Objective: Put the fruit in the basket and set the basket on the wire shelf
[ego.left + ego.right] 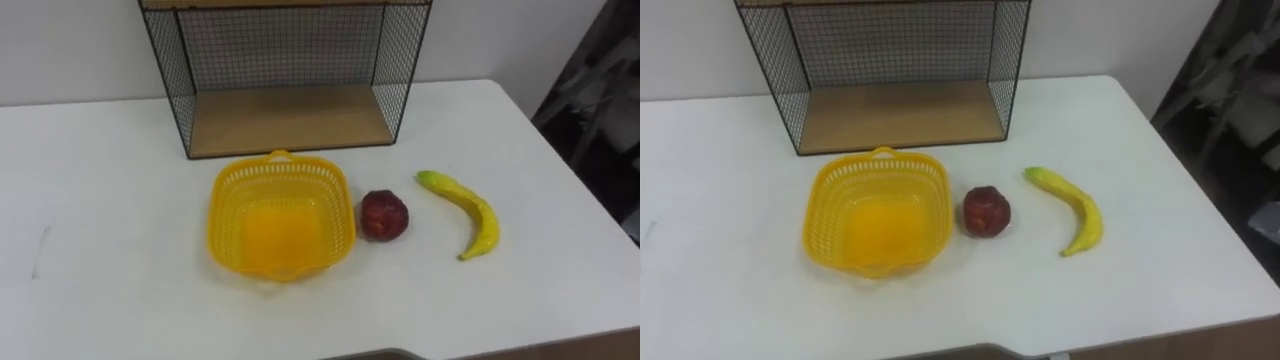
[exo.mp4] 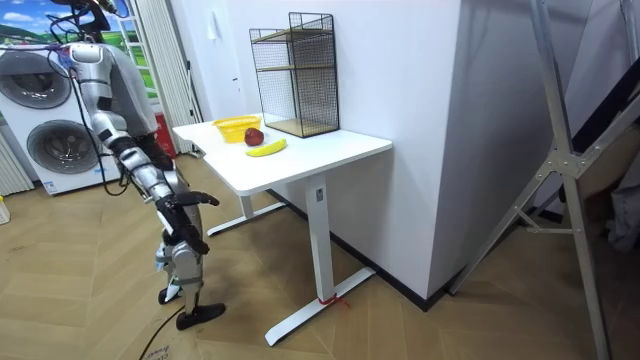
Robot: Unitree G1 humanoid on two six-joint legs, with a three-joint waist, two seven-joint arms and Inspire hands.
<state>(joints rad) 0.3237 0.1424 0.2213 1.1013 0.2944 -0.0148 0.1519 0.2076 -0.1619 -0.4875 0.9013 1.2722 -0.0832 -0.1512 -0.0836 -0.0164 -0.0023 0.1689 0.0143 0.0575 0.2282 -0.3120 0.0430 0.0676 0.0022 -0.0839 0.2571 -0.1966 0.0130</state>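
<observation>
A yellow plastic basket (image 1: 280,217) stands empty on the white table (image 1: 100,220), just in front of the wire shelf (image 1: 288,75). To its right lies a dark red fruit (image 1: 384,215), close to the basket's rim but apart from it. Further right a yellow banana (image 1: 463,211) lies curved on the tabletop. In the room view the robot stands at the table's end on that view's left, a step back from it. Its right hand (image 2: 192,200) hangs low below the tabletop, fingers stretched forward and holding nothing.
The wire shelf has a wooden bottom board (image 1: 290,118) and a second board higher up (image 2: 278,68); it stands against the white wall. The table's right edge (image 1: 570,170) lies past the banana. Washing machines (image 2: 45,120) stand behind the robot.
</observation>
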